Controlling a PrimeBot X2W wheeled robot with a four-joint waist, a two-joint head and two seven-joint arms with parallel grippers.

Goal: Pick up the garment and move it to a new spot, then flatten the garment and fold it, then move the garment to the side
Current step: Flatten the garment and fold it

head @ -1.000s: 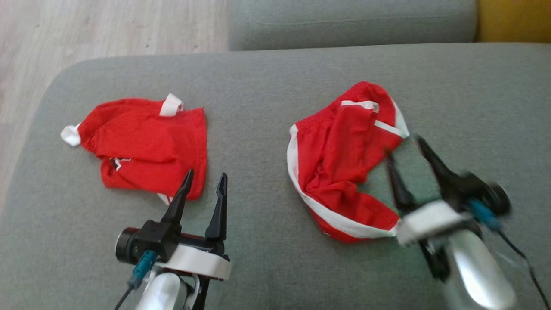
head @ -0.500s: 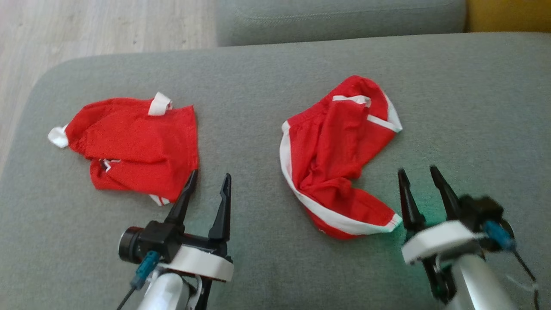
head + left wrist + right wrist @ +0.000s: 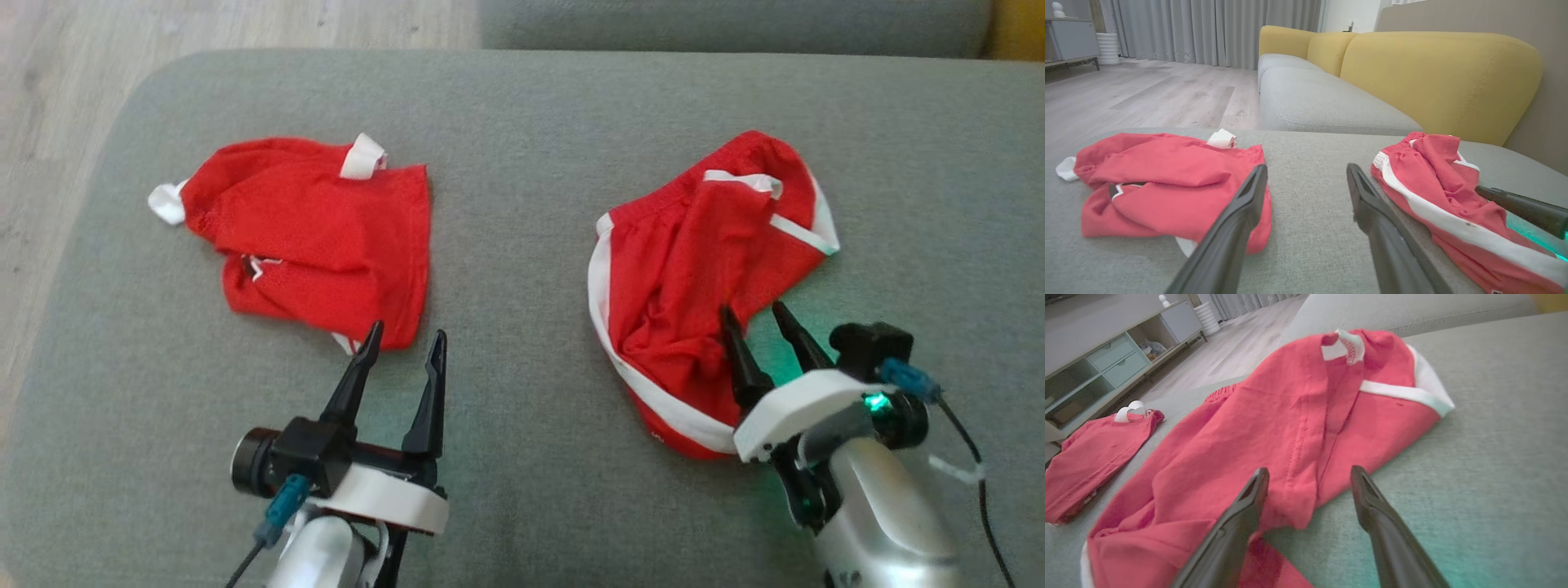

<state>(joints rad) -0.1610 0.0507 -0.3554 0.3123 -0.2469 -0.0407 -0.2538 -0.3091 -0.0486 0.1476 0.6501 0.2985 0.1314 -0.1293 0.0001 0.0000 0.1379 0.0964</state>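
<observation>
A crumpled red garment (image 3: 694, 261) with white stripes lies on the right of the grey cushion (image 3: 522, 122). My right gripper (image 3: 751, 309) is open at its near right edge, the left finger over the cloth and the right finger over bare cushion. In the right wrist view a fold of this garment (image 3: 1290, 416) sits between the open fingers of that gripper (image 3: 1309, 470). My left gripper (image 3: 408, 331) is open and empty, just in front of a second red garment (image 3: 326, 237) with white cuffs. The left wrist view shows the left gripper (image 3: 1306, 167) between both garments (image 3: 1159, 183) (image 3: 1433, 183).
The cushion's rounded left edge drops to a wood floor (image 3: 49, 98). A second grey seat (image 3: 1323, 102) and a yellow backrest (image 3: 1445, 77) lie beyond. A low cabinet (image 3: 1098, 363) stands across the room. My right finger (image 3: 1523, 208) shows in the left wrist view.
The head camera has shifted. My right gripper drew back from the garment's upper right, then came in to its near right edge. The left gripper and both garments stayed put.
</observation>
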